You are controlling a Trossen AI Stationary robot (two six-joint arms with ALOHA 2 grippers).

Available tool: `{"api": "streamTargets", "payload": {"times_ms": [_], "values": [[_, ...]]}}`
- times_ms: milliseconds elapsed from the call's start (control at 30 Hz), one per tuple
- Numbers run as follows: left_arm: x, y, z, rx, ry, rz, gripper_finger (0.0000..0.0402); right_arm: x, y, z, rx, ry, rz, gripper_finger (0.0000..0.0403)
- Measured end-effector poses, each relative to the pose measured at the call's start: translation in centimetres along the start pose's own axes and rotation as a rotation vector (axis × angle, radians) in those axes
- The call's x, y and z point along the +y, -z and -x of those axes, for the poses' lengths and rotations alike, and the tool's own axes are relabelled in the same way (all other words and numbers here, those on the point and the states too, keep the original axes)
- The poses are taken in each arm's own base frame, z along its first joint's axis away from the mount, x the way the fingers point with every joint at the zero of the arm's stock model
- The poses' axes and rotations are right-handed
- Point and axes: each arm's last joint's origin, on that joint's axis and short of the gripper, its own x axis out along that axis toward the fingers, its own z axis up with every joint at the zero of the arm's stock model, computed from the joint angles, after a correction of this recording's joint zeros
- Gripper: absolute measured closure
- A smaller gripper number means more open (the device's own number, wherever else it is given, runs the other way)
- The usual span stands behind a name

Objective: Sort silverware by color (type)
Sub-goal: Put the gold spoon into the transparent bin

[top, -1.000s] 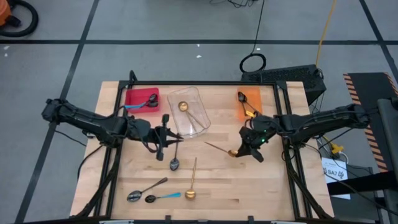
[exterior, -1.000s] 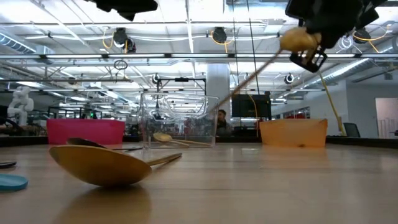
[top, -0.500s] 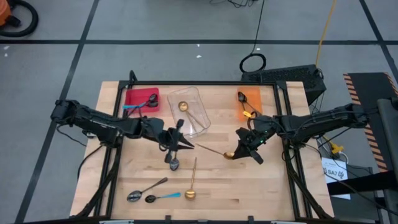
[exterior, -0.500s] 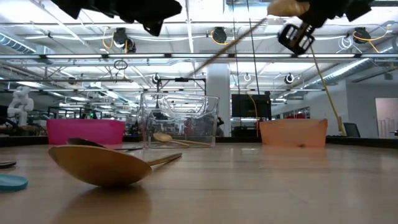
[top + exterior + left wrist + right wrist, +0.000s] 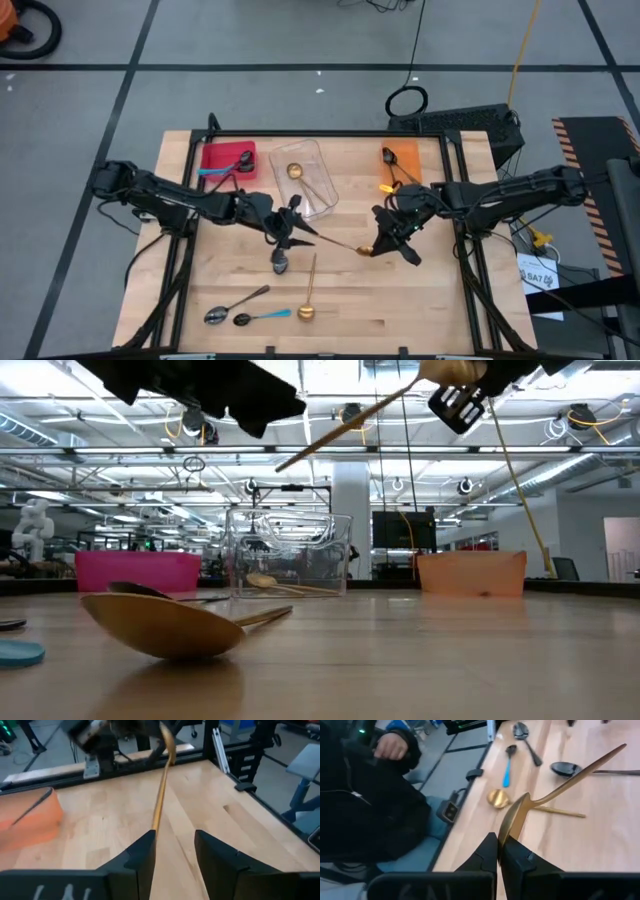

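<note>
Right gripper (image 5: 378,245) pinches the gold spoon (image 5: 345,243) by its bowl, handle offered out; left gripper (image 5: 291,232) is part open around it, seemingly for handover.

bare wood open right of centre, gold spoon (image 5: 341,241) bridging mid-table, clear bin (image 5: 308,178) seemingly close behind
</note>
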Motion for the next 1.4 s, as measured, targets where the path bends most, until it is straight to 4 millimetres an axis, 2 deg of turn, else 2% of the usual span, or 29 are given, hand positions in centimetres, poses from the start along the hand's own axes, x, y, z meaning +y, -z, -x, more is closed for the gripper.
{"api": "streamTargets", "payload": {"times_ms": [367,633,833,1200,1300,1400], "values": [[0.8,-0.1,-2.3,-0.037,-0.019,-0.005,0.0256,-1.3,-0.7,-0.1,-0.007,0.037,0.033,0.0403],[1.4,-0.5,-3.2,-0.036,-0.03,-0.027,0.0256,-1.3,-0.7,-0.2,-0.006,0.033,0.053,0.0403],[2.1,-0.4,-3.4,-0.029,-0.049,-0.015,0.0256,-1.2,-0.8,-0.2,-0.011,0.033,0.059,0.0403],[2.1,-0.3,-3.4,-0.023,-0.05,-0.013,0.0257,-1.6,-1.4,0.1,-0.068,0.041,0.097,0.0403],[2.2,-0.3,-3.4,-0.025,-0.054,-0.013,0.0271,-1.7,-1.4,0.2,-0.065,0.047,0.09,0.0403],[2.1,-0.3,-3.4,-0.027,-0.054,-0.013,0.0312,-1.7,-1.4,0.2,-0.063,0.047,0.095,0.0403]]}}
